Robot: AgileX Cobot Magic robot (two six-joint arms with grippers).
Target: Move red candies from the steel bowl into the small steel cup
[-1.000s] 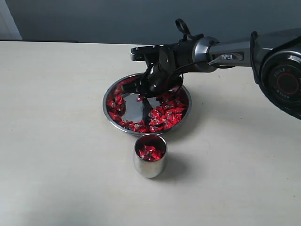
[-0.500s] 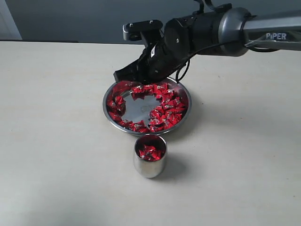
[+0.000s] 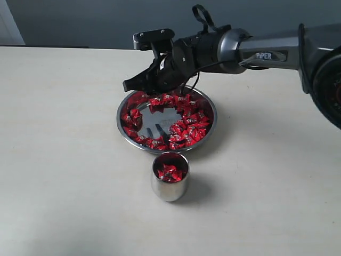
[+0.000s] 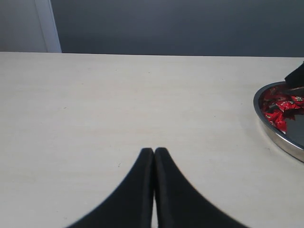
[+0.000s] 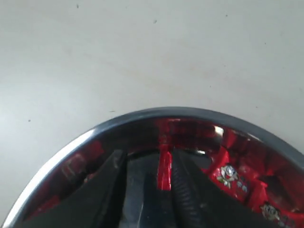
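My right fingers (image 5: 186, 190) stand apart over the rim of the bowl (image 3: 121, 128), nothing clearly between them; left fingers (image 4: 137, 190) are pressed together. Candies (image 3: 186, 125) lie in the bowl, a few in the cup (image 3: 169, 188). They look light with slippery, crinkly wrappers: I'd pinch one across its middle

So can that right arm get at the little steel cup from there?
Probably yes. The right gripper hangs above the steel bowl at its far rim, and the small steel cup stands clear on the near side, its mouth uncovered, nothing between them.
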